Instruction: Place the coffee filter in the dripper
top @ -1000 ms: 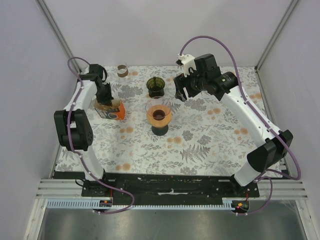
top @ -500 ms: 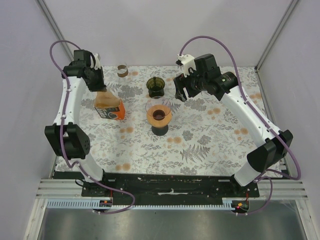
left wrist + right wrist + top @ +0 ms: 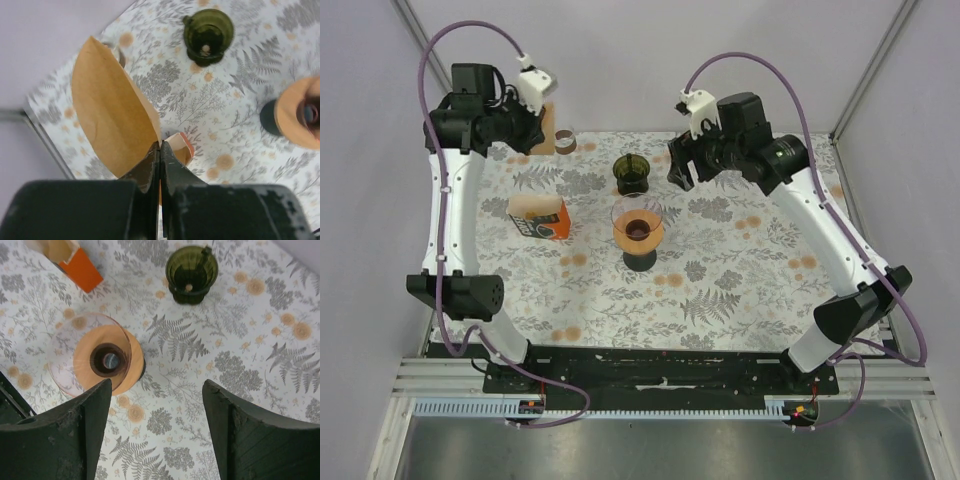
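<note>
A brown paper coffee filter [image 3: 110, 112] hangs pinched at its edge in my left gripper [image 3: 160, 146], whose jaws are shut on it. That gripper [image 3: 537, 118] is raised high over the table's back left corner, with the filter [image 3: 547, 127] beside it. The dripper [image 3: 638, 230], a clear glass cone with a wooden collar on a black base, stands mid-table and holds nothing. It shows at the right edge of the left wrist view [image 3: 299, 112] and below my right gripper [image 3: 157, 384], which hangs open. The right gripper [image 3: 680, 170] is behind and right of the dripper [image 3: 102, 360].
An orange box of filters [image 3: 540, 217] lies open left of the dripper, also seen from the wrists [image 3: 181, 148] [image 3: 75, 262]. A dark green cup [image 3: 632, 173] [image 3: 207, 31] [image 3: 191, 272] stands behind the dripper. A small brown ring [image 3: 565, 141] sits at the back edge.
My left arm has risen from the orange box up and back, carrying a filter out of it. The right gripper has shifted slightly backward and stayed open.
</note>
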You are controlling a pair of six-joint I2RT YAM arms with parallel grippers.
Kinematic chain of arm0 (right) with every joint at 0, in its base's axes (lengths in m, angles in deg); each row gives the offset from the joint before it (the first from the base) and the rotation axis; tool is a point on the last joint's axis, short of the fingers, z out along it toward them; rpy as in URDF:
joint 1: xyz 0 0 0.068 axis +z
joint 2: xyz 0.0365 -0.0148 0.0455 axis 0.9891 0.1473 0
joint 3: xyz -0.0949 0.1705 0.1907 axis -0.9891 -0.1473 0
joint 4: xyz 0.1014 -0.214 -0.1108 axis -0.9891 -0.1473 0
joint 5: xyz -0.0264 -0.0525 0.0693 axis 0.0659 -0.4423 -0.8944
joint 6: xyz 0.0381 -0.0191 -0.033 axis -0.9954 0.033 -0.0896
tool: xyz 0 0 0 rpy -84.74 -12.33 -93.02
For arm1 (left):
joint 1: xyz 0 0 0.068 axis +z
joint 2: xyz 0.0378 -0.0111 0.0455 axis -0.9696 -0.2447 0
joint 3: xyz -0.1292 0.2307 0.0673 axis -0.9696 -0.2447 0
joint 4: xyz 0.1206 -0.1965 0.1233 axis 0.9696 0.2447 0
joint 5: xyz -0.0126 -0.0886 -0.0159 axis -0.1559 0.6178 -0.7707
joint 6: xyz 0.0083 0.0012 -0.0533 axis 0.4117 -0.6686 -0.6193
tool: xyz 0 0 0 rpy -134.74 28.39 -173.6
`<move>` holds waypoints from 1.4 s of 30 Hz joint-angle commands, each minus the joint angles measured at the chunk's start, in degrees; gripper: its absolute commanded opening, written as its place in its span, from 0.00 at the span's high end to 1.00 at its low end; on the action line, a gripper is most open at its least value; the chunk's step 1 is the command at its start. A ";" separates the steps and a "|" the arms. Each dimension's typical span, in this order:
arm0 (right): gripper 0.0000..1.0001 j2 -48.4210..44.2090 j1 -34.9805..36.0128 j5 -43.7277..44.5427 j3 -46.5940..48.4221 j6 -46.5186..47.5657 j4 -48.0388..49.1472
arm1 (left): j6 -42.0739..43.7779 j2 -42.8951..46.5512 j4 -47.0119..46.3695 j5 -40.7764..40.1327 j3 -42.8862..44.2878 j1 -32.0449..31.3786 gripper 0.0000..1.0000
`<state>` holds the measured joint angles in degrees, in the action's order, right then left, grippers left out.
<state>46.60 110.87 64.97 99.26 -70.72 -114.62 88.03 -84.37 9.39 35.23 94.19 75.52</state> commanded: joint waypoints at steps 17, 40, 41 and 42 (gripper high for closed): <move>0.07 -3.89 3.35 -18.95 7.97 7.45 5.77 | 79.08 14.23 20.96 13.02 -9.39 -22.71 0.98; 0.33 2.87 6.43 -22.56 8.15 10.34 7.98 | 79.79 14.05 20.96 16.01 -11.15 -27.81 0.98; 0.36 3.14 6.43 -22.13 8.15 10.26 7.89 | 80.05 14.05 20.96 16.01 -11.24 -27.90 0.98; 0.42 3.40 6.43 -21.77 8.24 10.08 7.89 | 80.14 14.14 20.96 16.10 -11.33 -27.81 0.98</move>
<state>49.44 117.17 41.45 106.87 -61.41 -106.99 165.60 -71.22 22.39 48.76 83.13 48.02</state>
